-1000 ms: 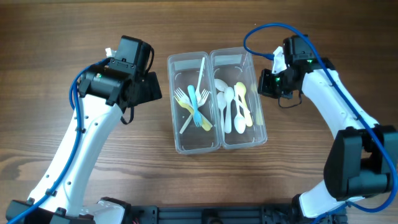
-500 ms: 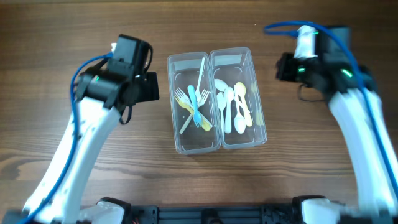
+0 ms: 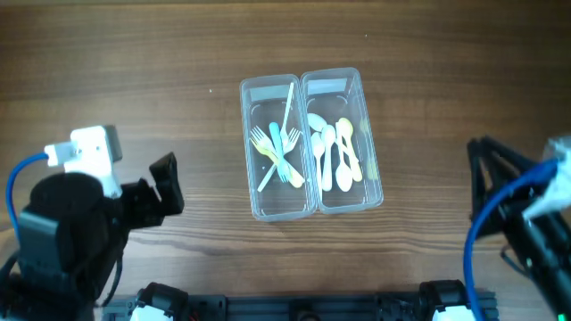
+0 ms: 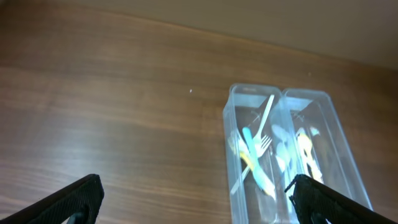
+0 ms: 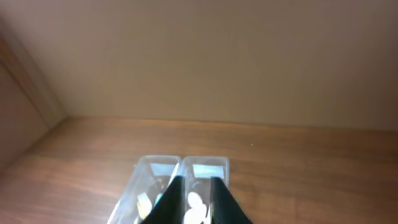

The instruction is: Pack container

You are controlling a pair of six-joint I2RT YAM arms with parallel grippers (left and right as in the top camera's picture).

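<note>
Holding pastel plastic forks (image 3: 278, 153) and pale plastic spoons (image 3: 333, 153), the clear twin-tub plastic container (image 3: 284, 211) appears packed; left gripper (image 4: 194, 185) jaws spread wide, right gripper (image 5: 198, 194) jaws barely parted, both empty.

Desk (image 3: 134, 71): brown wood grain, smooth, low sheen; pale glare patch at left of the left wrist view.
Container (image 3: 268, 82): clear plastic, glossy, thin walls, highlights along the rims nearest the top of the frame.
Forks (image 3: 278, 153): smooth plastic in blue, yellow and white, slight gloss.
Spoons (image 3: 335, 153): plastic in white and pale yellow, same finish.
Left end effector (image 4: 194, 193): fingers (image 4: 74, 196) matt black, apparently plastic.
Right end effector (image 5: 194, 202): fingers dark and matt; too blurred to tell the material.
</note>
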